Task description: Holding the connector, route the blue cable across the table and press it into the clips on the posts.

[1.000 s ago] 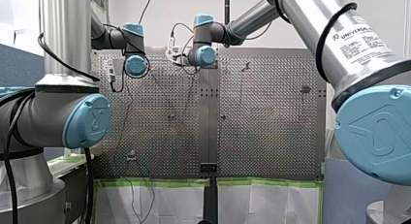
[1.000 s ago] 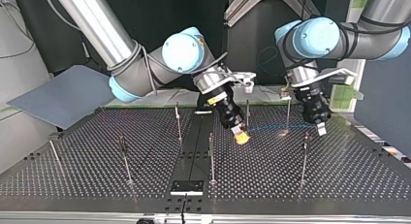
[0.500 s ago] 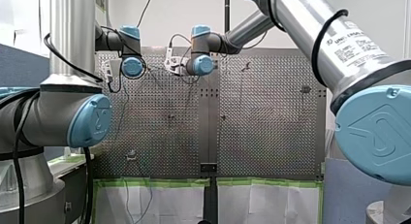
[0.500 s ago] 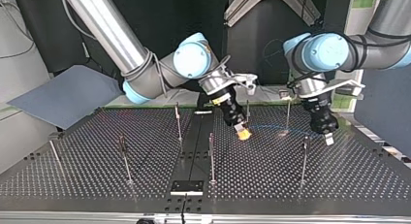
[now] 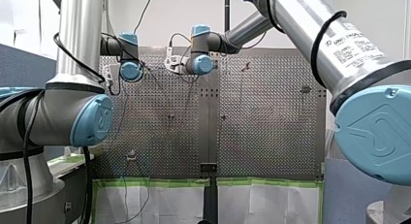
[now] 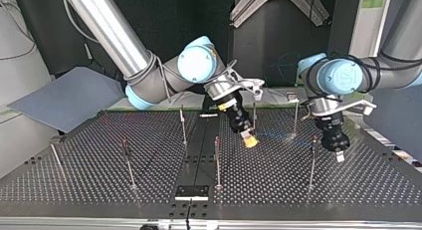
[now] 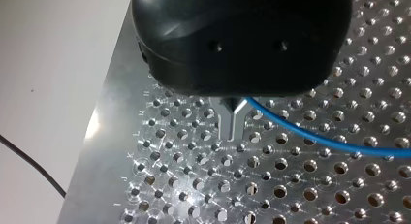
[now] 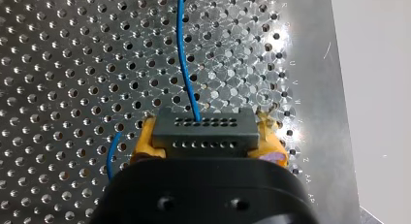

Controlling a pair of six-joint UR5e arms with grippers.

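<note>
In the right wrist view my right gripper (image 8: 206,136) is shut on a dark grey connector (image 8: 204,131), held between its yellow pads (image 8: 145,141). The blue cable (image 8: 183,54) leaves the connector and runs ahead over the perforated plate. In the top view this right gripper (image 6: 249,140) hangs low beside a thin post (image 6: 254,115), and the cable (image 6: 273,136) shows faintly toward another post (image 6: 295,115). My left gripper (image 6: 339,154) hovers at the top view's right, next to a post (image 6: 312,160). Its metal fingers (image 7: 227,118) are shut, and the cable (image 7: 310,136) passes right beside them; whether it is pinched does not show.
Several thin posts stand on the plate, among them three (image 6: 183,125) (image 6: 217,160) (image 6: 127,163) toward the top view's left and middle. A black bracket (image 6: 191,191) sits at the near edge. In the left wrist view the plate's edge (image 7: 104,132) lies beside the fingers.
My left gripper has moved toward the top view's right and nearer that camera, lower over the plate. My right gripper has shifted a little rightward with the connector.
</note>
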